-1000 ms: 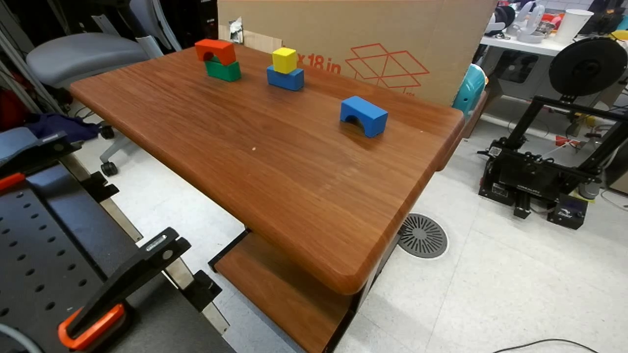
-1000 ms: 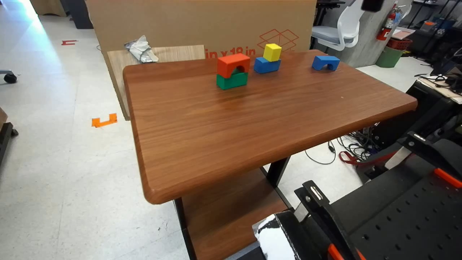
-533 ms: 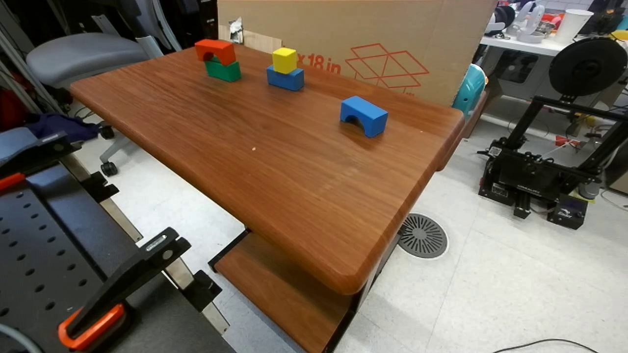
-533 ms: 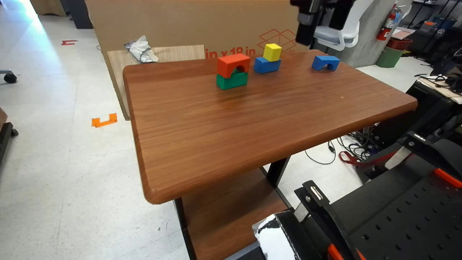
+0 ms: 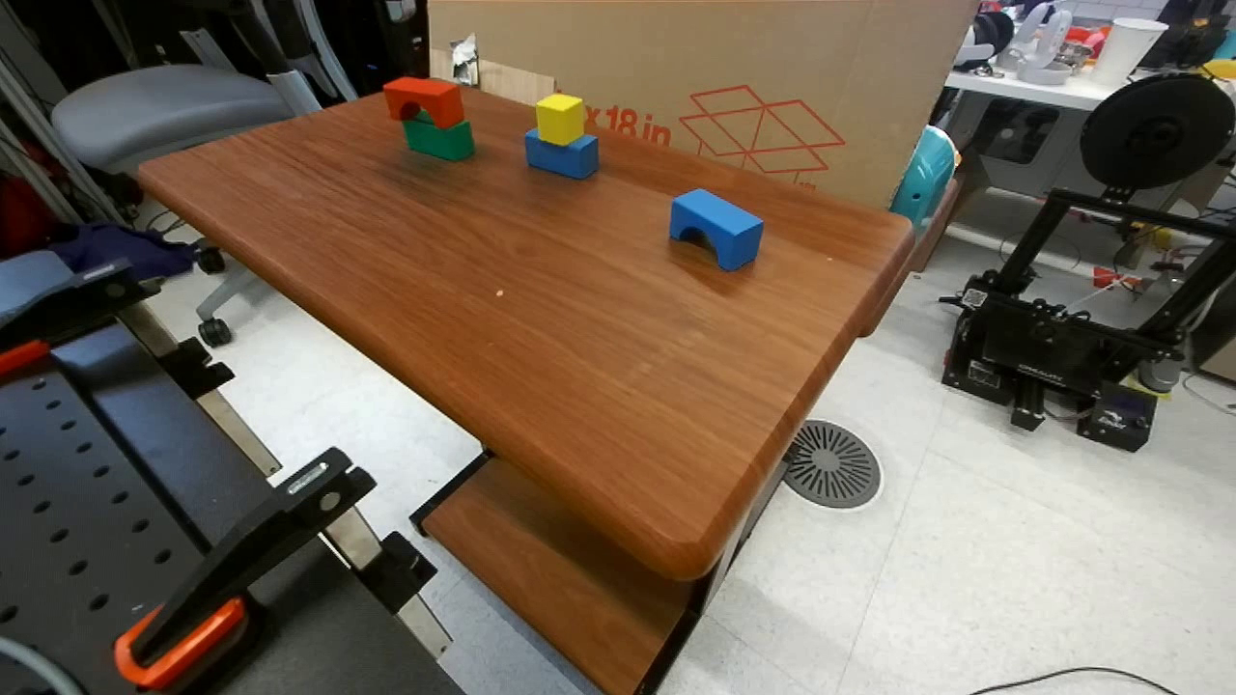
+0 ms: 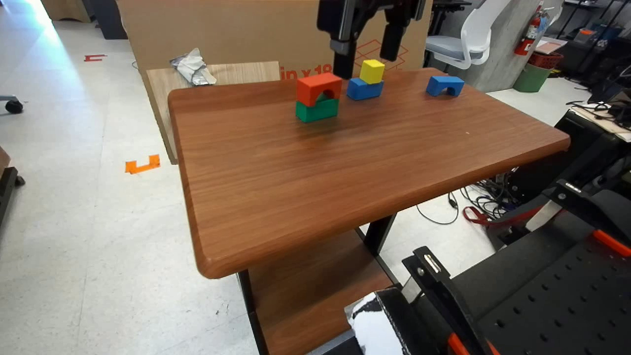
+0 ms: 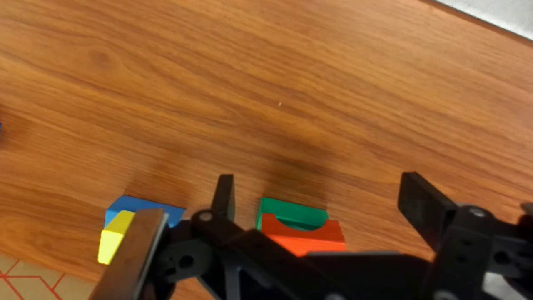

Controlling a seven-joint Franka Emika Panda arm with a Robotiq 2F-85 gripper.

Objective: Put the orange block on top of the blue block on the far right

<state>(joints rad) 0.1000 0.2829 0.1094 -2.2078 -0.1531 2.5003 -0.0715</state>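
Now find the orange block on the green block, with its notch down, well apart from the blue arch, right-most of the blocks in both exterior views. See the gripper spread wide, holding nothing, straddling the orange block's length in the wrist view; cannot tell how far above. Expect little weight and stiff, hard sides, perhaps painted wood: hardly fragile, but maybe smooth enough to twist in a weak pinch. Best taken by the two flat ends, to judge from the gripper's present line, and clear of the notch. Keep the hold high; too low, and likely to catch the green block as well. Lift straight up before going across, so as not to knock the yellow cube. Then aim for level contact on the flat top of the blue arch, and let go gently.
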